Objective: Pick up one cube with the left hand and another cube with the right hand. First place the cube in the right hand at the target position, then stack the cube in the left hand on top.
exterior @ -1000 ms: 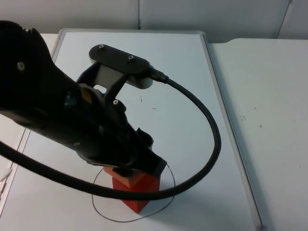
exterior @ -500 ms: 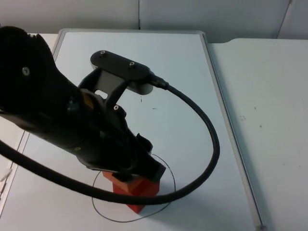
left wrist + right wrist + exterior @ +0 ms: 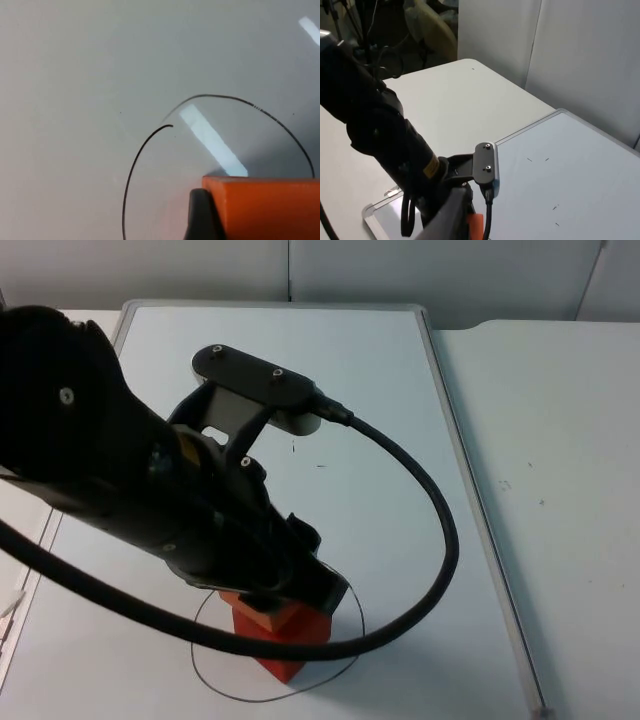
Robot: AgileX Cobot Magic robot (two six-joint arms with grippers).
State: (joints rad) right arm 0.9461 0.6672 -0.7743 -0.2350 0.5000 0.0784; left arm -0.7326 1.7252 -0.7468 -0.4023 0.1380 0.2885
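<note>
My left gripper [image 3: 285, 598] is low over the hand-drawn black circle [image 3: 196, 660] on the whiteboard. It is shut on an orange-red cube [image 3: 268, 616]. In the left wrist view a black fingertip [image 3: 200, 220] presses against the side of that cube [image 3: 265, 207], and the circle's line [image 3: 131, 170] curves around it. More red [image 3: 288, 655] shows lower down inside the circle. The arm hides whether this is a second cube underneath. In the right wrist view, from far off, a bit of orange cube [image 3: 476, 225] shows under the left arm [image 3: 395, 145].
The whiteboard [image 3: 380, 370] has a grey frame [image 3: 470, 490] along its right side, with bare white table [image 3: 560, 490] beyond it. The left arm's bulk covers the board's left half. A grey partition wall [image 3: 400, 270] closes the far edge.
The left arm shifted slightly toward the right and the near edge. The cube in its gripper stays over the same spot in the circle.
</note>
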